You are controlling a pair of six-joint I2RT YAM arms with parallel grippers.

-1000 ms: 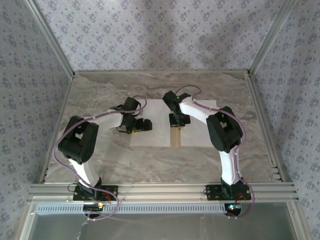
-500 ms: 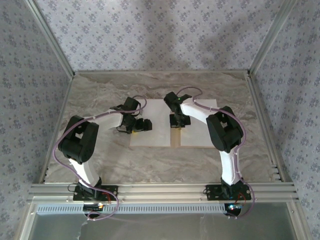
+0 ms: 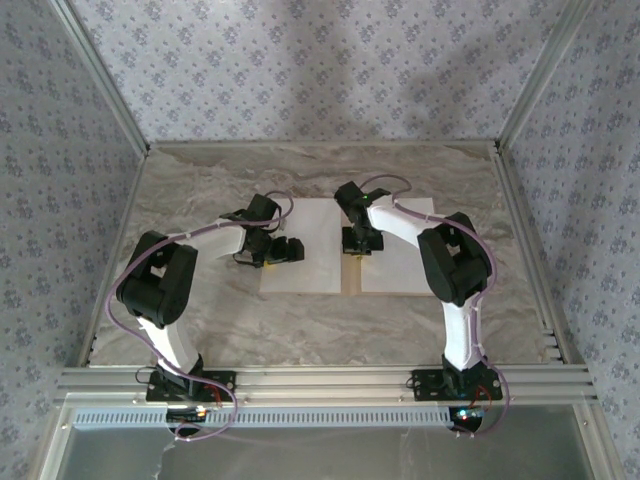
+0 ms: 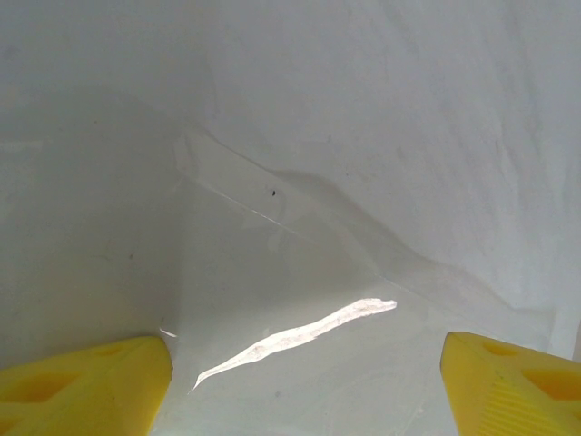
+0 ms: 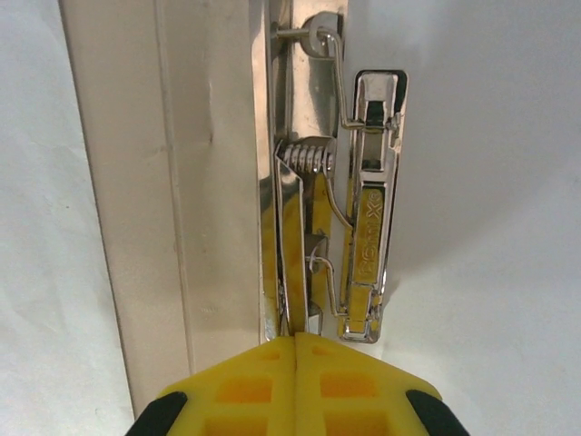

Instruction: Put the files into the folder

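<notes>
The tan folder (image 3: pixel 350 280) lies open on the table, a white file covering each leaf: the left file (image 3: pixel 302 275) and the right file (image 3: pixel 400 265). My right gripper (image 3: pixel 358 245) hangs over the centre crease. In the right wrist view the right gripper (image 5: pixel 297 338) is shut on the thin upright lever of the metal clip (image 5: pixel 372 209), beside the bare tan spine (image 5: pixel 136 182). My left gripper (image 3: pixel 292 250) stands open low over the left file (image 4: pixel 363 136), which shows a raised wrinkle; nothing lies between its yellow fingertips (image 4: pixel 100 381).
The marble-patterned table (image 3: pixel 200 320) is ringed by an aluminium frame (image 3: pixel 320 380) and patterned walls. Bare tabletop lies to the left, right and front of the folder.
The right arm's wrist has tilted slightly to the right over the crease. The left arm has stayed put.
</notes>
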